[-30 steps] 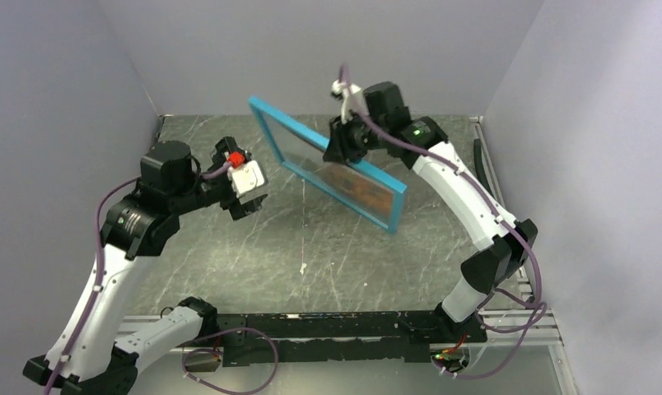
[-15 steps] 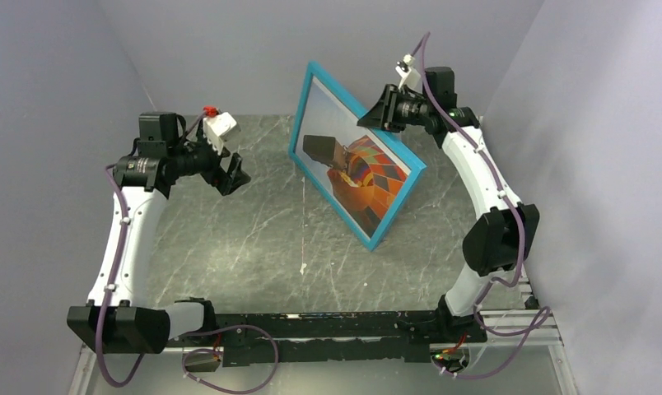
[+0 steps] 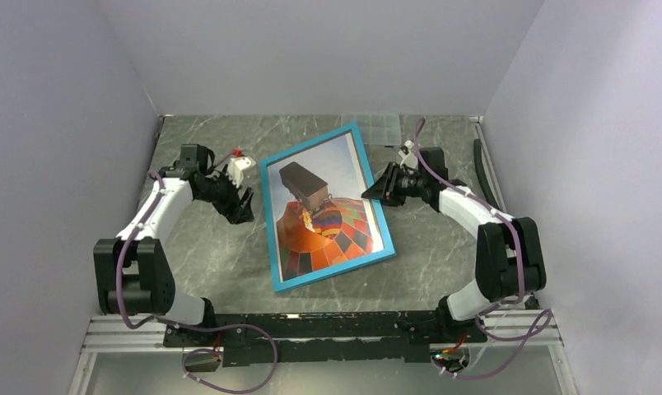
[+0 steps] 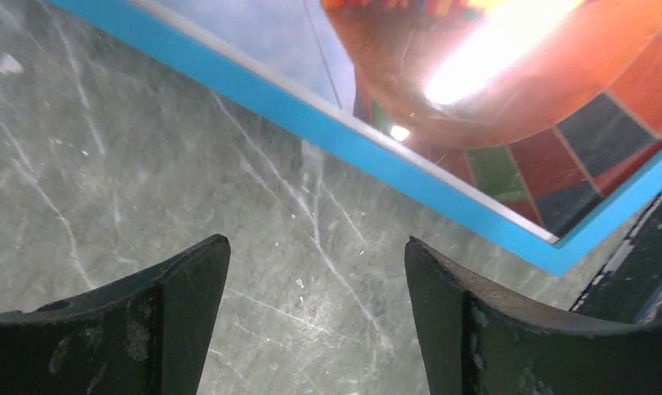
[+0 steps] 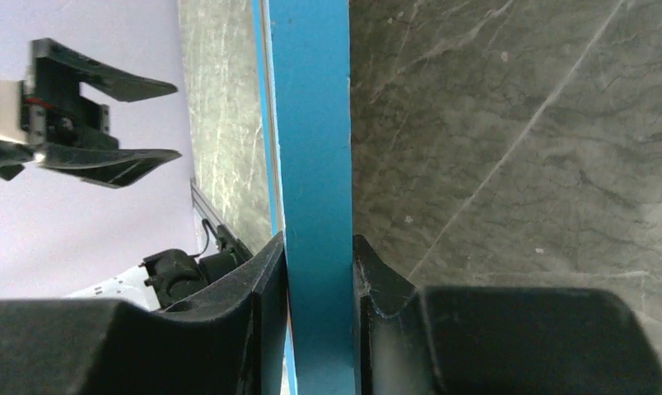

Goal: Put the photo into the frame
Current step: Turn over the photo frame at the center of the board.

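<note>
One clear box (image 3: pixel 384 130) behind the frame (image 3: pixel 334 271)

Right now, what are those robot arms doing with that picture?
The right tool is clamped on one side edge of the large blue-bordered picture frame, which faces up low over the grey marbled table. The orange-red hot-air balloon photo already shows behind its clear pane. The left tool hangs open beside the frame's opposite edge, holding nothing.

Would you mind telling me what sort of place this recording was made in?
Most likely a robotics lab test cell: plain partition walls box in a marble-patterned table, and the left arm and right arm are mounted on a metal rail at its near edge.
</note>
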`<state>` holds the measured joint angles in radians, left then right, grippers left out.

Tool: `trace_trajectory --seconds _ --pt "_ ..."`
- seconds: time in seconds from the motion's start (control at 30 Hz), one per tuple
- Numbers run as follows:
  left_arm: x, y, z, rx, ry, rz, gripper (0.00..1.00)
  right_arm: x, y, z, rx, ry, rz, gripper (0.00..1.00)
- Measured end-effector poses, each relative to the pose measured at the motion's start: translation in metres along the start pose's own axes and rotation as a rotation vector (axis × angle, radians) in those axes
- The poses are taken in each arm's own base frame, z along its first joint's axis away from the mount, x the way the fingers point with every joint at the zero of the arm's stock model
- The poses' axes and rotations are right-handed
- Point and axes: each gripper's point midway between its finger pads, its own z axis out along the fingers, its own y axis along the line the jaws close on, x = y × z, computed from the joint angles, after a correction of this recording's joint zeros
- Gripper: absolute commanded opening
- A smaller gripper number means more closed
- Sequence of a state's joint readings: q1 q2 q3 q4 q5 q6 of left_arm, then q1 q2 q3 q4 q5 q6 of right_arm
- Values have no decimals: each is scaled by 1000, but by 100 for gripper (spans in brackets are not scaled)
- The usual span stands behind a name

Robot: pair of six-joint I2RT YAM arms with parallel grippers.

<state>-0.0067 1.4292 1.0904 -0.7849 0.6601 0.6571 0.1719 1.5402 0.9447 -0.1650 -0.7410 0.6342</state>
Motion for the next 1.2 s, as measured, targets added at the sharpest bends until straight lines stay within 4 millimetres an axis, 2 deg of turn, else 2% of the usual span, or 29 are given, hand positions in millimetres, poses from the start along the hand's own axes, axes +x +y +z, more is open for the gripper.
trace_trajectory --seconds 0.17,0.3,0.53,0.67,0.7,0.73,0.77,0.8,0.83,0.9,0.93,1.1,1.2 --pt "38 10 15 -20 84 21 83 13 -3 -3 -36 -55 10 12" --pt "60 26 22 -51 140 24 82 23 -18 2 -38 -78 36 15" --pt "64 38 32 -73 147 29 83 35 -38 26 -26 -75 38 22" --pt "68 40 39 -65 158 15 85 42 -54 35 2 -74 40 30" --pt "69 41 41 -64 160 8 85 43 -58 36 9 -76 39 33" --pt "70 41 42 -62 161 0 85 45 -62 38 20 -79 36 58" --pt "71 41 42 -62 162 -4 85 45 -65 39 28 -80 35 94" --pt "71 41 43 -60 163 -8 85 46 -68 41 43 -81 39 99" --pt "72 41 44 -59 165 -12 85 47 -75 42 73 -87 38 100" --pt "72 40 44 -59 163 -24 88 41 -69 42 63 -105 18 100" --pt "71 40 44 -57 159 -29 94 38 -69 43 75 -115 7 100" --pt "66 38 45 -53 141 -72 94 35 -72 43 134 -124 -16 100" --pt "54 41 40 -60 114 -100 94 27 -83 33 240 -162 -25 100"
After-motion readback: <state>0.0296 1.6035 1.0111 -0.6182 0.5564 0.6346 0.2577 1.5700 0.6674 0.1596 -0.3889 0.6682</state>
